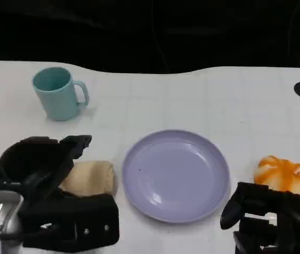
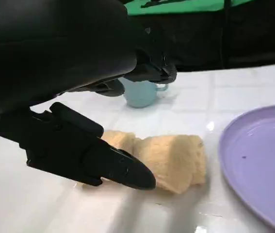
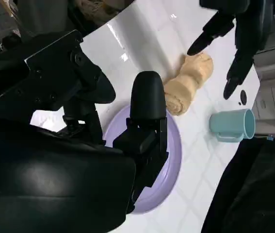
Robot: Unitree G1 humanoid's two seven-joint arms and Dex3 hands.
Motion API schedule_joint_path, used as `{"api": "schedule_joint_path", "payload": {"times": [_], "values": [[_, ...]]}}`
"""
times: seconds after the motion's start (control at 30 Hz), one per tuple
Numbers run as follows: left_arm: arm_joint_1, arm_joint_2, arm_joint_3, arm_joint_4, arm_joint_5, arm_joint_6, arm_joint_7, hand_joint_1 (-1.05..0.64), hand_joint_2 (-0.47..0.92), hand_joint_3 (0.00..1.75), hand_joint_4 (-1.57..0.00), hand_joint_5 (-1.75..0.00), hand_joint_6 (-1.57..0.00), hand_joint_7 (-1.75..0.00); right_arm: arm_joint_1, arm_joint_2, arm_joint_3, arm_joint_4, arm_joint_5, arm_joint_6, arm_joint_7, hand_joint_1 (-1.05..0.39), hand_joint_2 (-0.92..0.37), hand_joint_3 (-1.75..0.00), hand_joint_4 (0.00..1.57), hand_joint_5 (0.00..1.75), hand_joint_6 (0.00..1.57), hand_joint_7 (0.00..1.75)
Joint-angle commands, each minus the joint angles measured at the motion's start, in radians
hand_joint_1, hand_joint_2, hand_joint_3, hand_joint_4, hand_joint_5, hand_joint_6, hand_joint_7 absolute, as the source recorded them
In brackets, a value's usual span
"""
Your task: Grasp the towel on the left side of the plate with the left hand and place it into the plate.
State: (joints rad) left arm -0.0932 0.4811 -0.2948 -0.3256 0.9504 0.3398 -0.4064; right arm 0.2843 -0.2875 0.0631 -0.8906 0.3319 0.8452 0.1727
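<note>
Rolled tan towel (image 1: 90, 178) lies flat on the white bench (image 1: 202, 100), just left of the lavender plate (image 1: 176, 175), close to its rim but not on it. In the left wrist view the towel (image 2: 169, 160) shows as a loose roll, one end near the plate (image 2: 261, 165) edge.

Left robot hand (image 1: 60, 180) is over and around the towel, fingers spread apart: one finger (image 1: 78, 143) reaches past the far side of the roll, the thicker lower part sits on the near side. Left wrist view: a finger (image 2: 108, 162) hangs well above the bench on the towel's near side, upper fingers above it with a gap. Not closed on the towel; can't tell if any finger actually touches it. Right wrist view shows the left robot hand (image 3: 229, 36) above the towel (image 3: 188, 82), fingertips pointing down either side, nothing held.

Right robot hand (image 1: 266, 217) hovers above the bench's near right, right of the plate, fingers loosely apart, holding nothing; its fingers (image 3: 147, 111) show over the plate (image 3: 169, 160) in its own wrist view.

Plate is bare. Teal mug (image 1: 58, 93) stands upright at the far left, handle to the right, well apart from the towel. Orange-and-white pumpkin-like thing (image 1: 286, 177) sits right of the plate, just beyond the right robot hand.
</note>
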Motion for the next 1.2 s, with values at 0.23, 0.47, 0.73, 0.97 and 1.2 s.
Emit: {"api": "schedule_joint_path", "payload": {"times": [0.23,0.47,0.73,0.97,1.2], "values": [[-0.132,-0.045,-0.069,0.323,0.028,-0.023,0.058,-0.53,0.85,0.00,-0.32,-0.10,-0.30,-0.01,0.011,-0.011,-0.021,-0.019,0.008,0.001,0.011,0.01,-0.53,-1.23,0.67,1.75,0.65,1.48],[-0.190,-0.083,-0.105,0.529,0.002,-0.043,0.131,-0.41,0.88,0.01,-0.37,-0.07,-0.32,-0.01,0.018,-0.011,-0.015,-0.030,0.006,0.004,0.008,0.01,-0.52,-1.24,0.67,1.75,0.64,1.48],[-0.194,-0.082,-0.102,0.681,-0.077,-0.175,0.327,-0.31,0.92,0.16,-0.83,-1.29,-1.16,-0.14,0.020,-0.009,-0.011,-0.033,0.003,0.004,0.005,0.01,-0.52,-1.24,0.67,1.74,0.65,1.47],[-0.159,-0.072,-0.079,0.630,-0.109,-0.198,0.408,-0.32,0.92,0.31,-0.72,-1.74,-0.66,-1.15,0.019,-0.015,-0.012,-0.030,0.002,-0.007,0.014,0.00,-0.52,-1.24,0.67,1.75,0.66,1.46],[-0.117,-0.061,-0.028,0.539,-0.156,-0.284,0.515,-0.23,0.92,0.20,-0.80,-1.75,-0.51,-1.74,0.018,-0.013,-0.013,-0.031,0.002,-0.001,0.010,0.01,-0.51,-1.24,0.67,1.74,0.66,1.46]]}}
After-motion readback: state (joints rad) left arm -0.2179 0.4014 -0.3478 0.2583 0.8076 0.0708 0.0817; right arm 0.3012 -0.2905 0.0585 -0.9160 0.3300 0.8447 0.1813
